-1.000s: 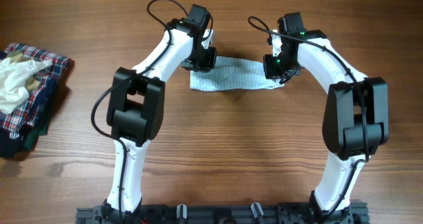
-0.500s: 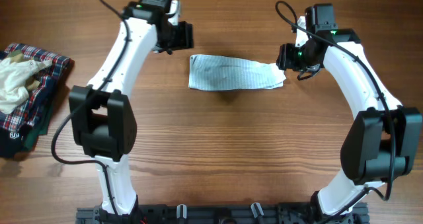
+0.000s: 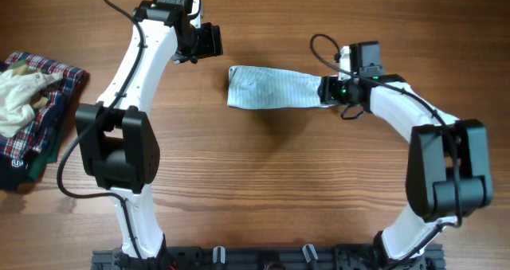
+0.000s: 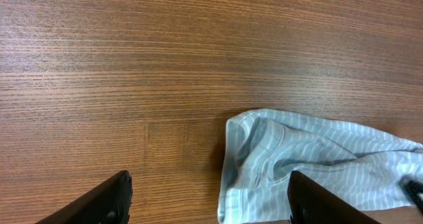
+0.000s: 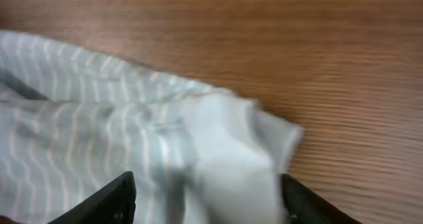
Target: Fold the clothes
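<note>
A light blue striped garment (image 3: 275,89) lies folded into a long strip on the wooden table (image 3: 263,166). My left gripper (image 3: 209,41) hangs open up and to the left of the strip's left end, apart from it. In the left wrist view that gripper (image 4: 210,204) shows both fingers spread wide, with the garment's hemmed end (image 4: 310,158) beyond them, nearer the right finger. My right gripper (image 3: 331,89) stands open over the strip's right end. The right wrist view is blurred; there the gripper (image 5: 206,204) straddles the garment's bunched end (image 5: 225,151).
A pile of clothes (image 3: 32,111) sits at the table's left edge, a red and blue plaid piece with a white garment on top. The arms' base rail (image 3: 271,258) runs along the front edge.
Both grippers opened and let go of the striped garment, which now lies flat. The left arm pulled away up and left. The right arm swung outward, then came back to the right end.
</note>
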`<state>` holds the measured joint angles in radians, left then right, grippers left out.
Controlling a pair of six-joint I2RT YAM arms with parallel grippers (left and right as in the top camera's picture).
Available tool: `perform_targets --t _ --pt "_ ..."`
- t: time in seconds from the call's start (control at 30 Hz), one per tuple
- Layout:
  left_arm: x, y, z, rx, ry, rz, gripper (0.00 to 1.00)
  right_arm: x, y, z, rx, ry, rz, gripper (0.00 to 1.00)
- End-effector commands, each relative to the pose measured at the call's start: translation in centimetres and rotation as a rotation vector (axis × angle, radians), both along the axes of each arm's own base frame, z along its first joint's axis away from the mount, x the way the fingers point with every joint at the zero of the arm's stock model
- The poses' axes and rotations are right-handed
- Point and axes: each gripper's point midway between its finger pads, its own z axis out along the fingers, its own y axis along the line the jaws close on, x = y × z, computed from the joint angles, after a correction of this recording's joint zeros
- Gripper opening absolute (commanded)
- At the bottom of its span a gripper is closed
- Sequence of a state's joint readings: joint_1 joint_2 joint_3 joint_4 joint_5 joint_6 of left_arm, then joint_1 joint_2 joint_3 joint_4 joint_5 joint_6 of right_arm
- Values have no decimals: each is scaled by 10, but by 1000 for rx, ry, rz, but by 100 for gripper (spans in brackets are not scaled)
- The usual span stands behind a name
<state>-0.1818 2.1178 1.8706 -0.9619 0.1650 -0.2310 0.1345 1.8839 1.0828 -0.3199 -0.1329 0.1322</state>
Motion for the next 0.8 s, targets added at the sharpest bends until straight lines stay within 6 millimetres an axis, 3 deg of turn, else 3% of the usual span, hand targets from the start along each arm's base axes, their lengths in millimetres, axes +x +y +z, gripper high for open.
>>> perform_targets --t 0.0,0.2,0.37,0.5,0.77 --pt "-1 1 2 -2 0 14 75 -13 -15 -33 -138 78 -113 67" --pt "-2 2 2 -1 5 14 75 -10 -16 -44 -143 78 -129 72" --pt "-4 2 1 0 13 14 75 -3 -15 -28 -96 51 -218 73" --pt "-5 2 1 1 17 14 75 0 -14 -25 -109 31 -179 76" --pt "-5 2 1 1 17 14 75 8 -13 3 -92 -38 -180 78"
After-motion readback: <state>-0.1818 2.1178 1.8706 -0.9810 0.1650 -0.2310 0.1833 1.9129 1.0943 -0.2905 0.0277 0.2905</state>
